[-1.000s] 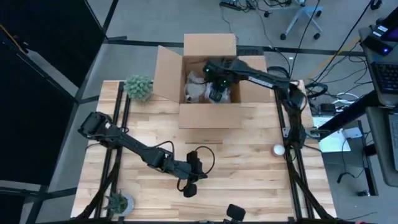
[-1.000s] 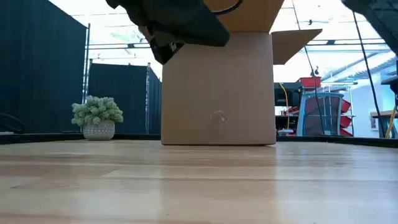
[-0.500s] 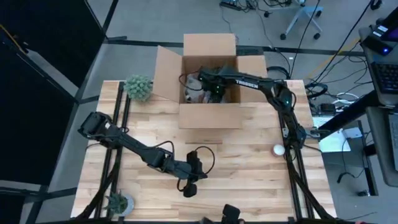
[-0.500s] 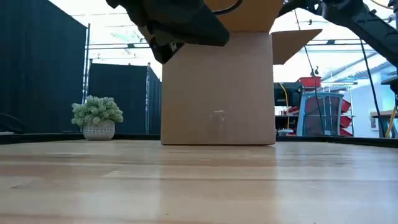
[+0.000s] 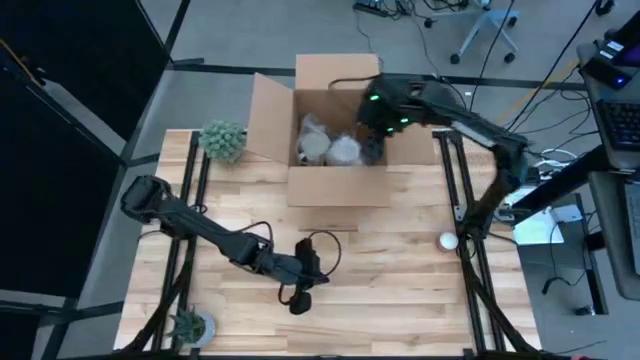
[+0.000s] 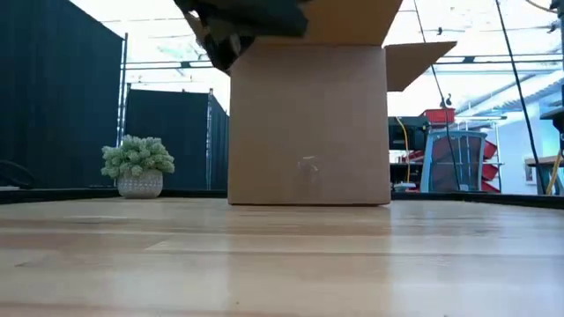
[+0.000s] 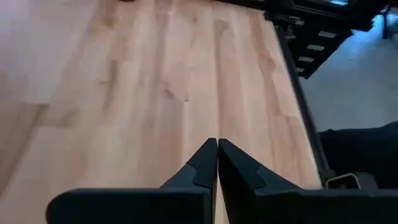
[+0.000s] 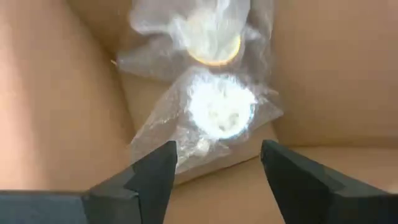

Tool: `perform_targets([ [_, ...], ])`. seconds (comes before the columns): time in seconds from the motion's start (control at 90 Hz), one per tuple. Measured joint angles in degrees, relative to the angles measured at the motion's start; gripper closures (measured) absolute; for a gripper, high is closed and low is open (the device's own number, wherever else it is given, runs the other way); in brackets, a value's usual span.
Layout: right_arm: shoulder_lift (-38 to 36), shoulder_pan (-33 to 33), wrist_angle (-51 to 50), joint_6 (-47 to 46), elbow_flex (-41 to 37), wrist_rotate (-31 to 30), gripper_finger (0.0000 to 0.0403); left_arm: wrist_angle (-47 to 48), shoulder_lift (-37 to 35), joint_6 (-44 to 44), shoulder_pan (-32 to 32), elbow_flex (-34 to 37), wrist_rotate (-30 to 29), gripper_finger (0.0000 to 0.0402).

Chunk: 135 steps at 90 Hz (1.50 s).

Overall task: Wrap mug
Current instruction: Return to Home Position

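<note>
Wrapped mug in the box; right gripper released above, left gripper clenched empty. I'm homing: lift straight clear.

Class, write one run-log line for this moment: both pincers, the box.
right pincer: open, above brown cardboard box | left pincer: shut, over wooden table | box: holds two clear bubble-wrapped bundles

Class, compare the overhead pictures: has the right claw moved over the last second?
Yes. The right claw has shifted from over the cardboard box's middle toward its right wall.
</note>
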State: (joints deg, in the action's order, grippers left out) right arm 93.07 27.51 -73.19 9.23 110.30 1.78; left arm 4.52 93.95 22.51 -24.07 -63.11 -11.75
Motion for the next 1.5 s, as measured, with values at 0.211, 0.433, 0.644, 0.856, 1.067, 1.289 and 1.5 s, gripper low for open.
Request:
perform_targets([
  [0.211, -12.05, -1.82, -0.49, 0.26, -4.76, 7.83, 0.0203, 11.04, -8.84, -2.33, -2.80, 0.00, -10.30, 0.0401],
  [0.433, -28.47, -4.17, 9.72, -3.14, -25.23, 10.62, 0.0256, 21.09, -16.22, -2.29, -5.75, 0.81, -14.73, 0.0401],
  [0.644, -45.12, -6.93, 25.24, -12.28, -48.38, 10.45, 0.0346, 21.16, -24.79, -0.39, -6.06, 8.90, -14.95, 0.0401],
  [0.856, -57.75, -9.92, 41.63, -19.58, -68.22, 6.62, 0.0396, 13.70, -34.99, 0.73, -6.08, 19.96, -15.13, 0.0401],
  [1.067, -65.79, -12.22, 54.99, -22.49, -82.94, 2.57, 0.0400, 7.38, -43.01, -0.30, -6.08, 28.99, -15.17, 0.0401],
  [1.289, -69.63, -12.64, 68.45, -27.03, -92.35, 2.51, 0.0395, 7.64, -47.23, -2.02, -5.93, 31.82, -15.21, 0.0401],
  [1.5, -71.50, -15.37, 71.73, -25.07, -101.71, 3.04, 0.0396, 8.45, -46.91, -1.86, -6.14, 31.82, -13.56, 0.0401],
])
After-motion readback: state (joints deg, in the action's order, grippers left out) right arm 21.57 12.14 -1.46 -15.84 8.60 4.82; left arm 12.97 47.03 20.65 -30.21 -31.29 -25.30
